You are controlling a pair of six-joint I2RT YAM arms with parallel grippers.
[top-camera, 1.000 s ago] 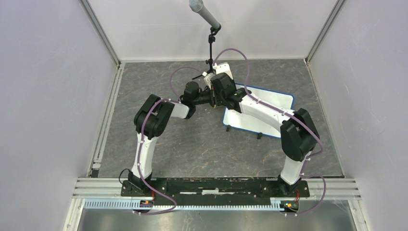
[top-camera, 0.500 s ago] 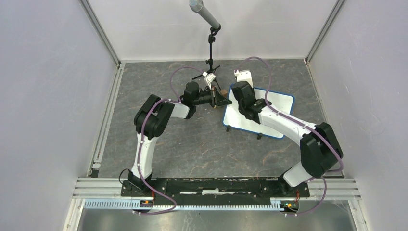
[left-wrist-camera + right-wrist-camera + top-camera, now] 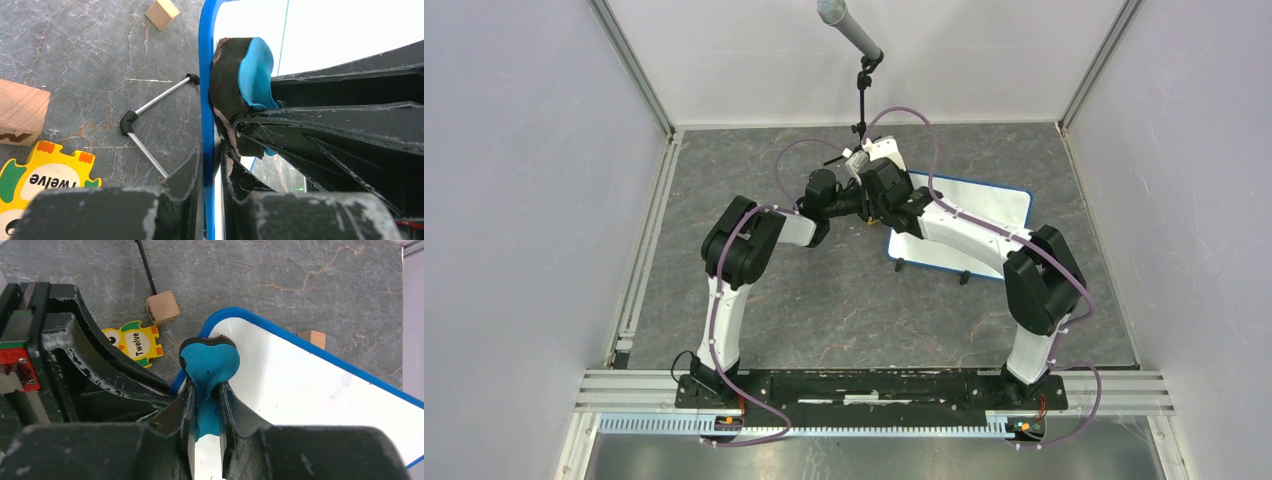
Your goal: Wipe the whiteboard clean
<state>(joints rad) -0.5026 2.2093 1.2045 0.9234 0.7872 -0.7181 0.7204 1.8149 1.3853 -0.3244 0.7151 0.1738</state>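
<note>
gripping eraser (image 3: pixel 209 361) | right fingers (image 3: pixel 231 412) hide its lower half | whiteboard (image 3: pixel 300 385) cropped

Grey marbled table (image 3: pixel 824 300) carries a wooden cube (image 3: pixel 162 307), yellow puzzle piece (image 3: pixel 134 342) and the whiteboard (image 3: pixel 994 200).

Part of the whiteboard (image 3: pixel 999 203) beneath right arm (image 3: pixel 969 232)

A wooden cube (image 3: pixel 162 307) lies beside a yellow owl puzzle piece (image 3: pixel 134 341).
</note>
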